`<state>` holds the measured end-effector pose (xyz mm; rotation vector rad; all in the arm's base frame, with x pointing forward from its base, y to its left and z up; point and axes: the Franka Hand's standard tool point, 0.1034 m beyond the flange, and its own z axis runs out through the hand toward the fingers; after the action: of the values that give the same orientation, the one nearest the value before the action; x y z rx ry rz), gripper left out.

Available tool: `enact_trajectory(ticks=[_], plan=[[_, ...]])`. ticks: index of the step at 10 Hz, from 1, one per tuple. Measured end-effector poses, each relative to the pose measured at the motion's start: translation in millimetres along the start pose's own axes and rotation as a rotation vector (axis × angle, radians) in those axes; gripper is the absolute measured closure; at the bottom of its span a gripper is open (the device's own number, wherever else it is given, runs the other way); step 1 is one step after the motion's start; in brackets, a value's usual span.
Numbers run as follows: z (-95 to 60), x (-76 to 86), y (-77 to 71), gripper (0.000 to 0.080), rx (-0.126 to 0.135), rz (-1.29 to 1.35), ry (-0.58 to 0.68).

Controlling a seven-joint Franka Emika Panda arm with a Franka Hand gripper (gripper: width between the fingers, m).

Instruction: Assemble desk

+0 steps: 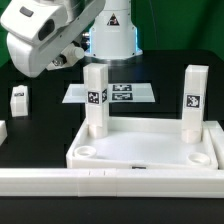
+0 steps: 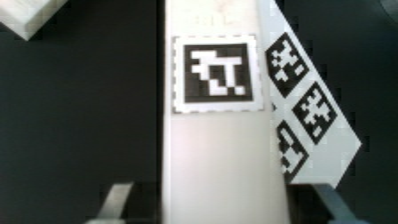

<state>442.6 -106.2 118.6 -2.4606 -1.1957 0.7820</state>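
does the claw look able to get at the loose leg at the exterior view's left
Not right now: the loose leg sits alone on the table, nothing crowding it, but the claw already holds another leg.

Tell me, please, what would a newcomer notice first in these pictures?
First, the white desk top in the foreground, with two tagged legs standing upright at its far corners: the leg on the exterior view's left and the leg on the exterior view's right. Then the gripper, which hangs near the top of the first leg and holds another, whose tag fills the wrist view.
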Motion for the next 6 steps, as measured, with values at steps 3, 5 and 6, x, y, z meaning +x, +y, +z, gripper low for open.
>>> enact_trajectory(ticks=[3, 5, 6], plan=[[5.1, -4.8, 2.6, 0.0509, 0.032, -0.008, -0.008], [5.0, -6.8, 8.9, 0.0509, 0.023, -0.044, 0.001], [1.6, -3.8, 13.6, 0.0509, 0.018, -0.068, -0.002]])
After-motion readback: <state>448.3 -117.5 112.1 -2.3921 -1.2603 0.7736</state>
